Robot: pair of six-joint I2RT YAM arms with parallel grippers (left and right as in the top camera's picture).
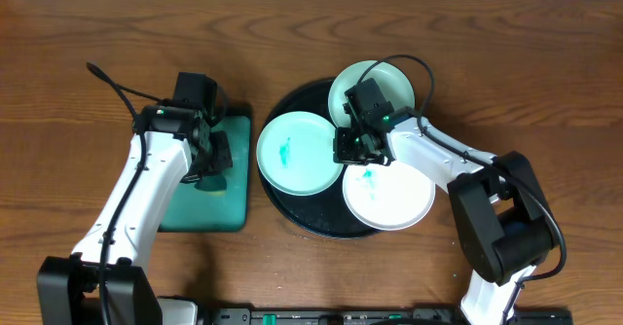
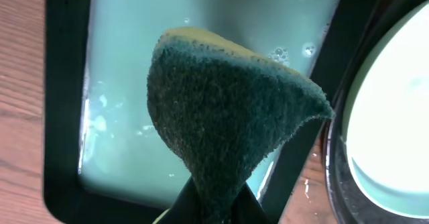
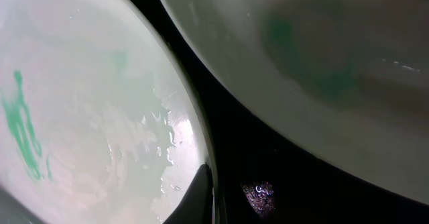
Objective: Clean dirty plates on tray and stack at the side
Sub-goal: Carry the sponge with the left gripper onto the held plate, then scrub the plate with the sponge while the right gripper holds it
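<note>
The black round tray (image 1: 304, 99) holds three plates. A mint plate (image 1: 292, 155) with a green smear lies at its left. A second mint plate (image 1: 370, 80) lies at the back, and a white plate (image 1: 394, 200) with a smear lies at the front right. My right gripper (image 1: 348, 150) sits on the right rim of the left mint plate (image 3: 87, 117). One finger lies inside the rim and the jaws (image 3: 214, 197) are closed on it. My left gripper (image 1: 207, 162) is shut on a green and yellow sponge (image 2: 228, 117), held above the teal tray.
The rectangular teal tray (image 1: 200, 208) with a black rim lies left of the black tray and holds soapy water (image 2: 134, 83). The back mint plate (image 3: 322, 63) shows in shadow in the right wrist view. Bare wooden table (image 1: 78, 91) surrounds both trays.
</note>
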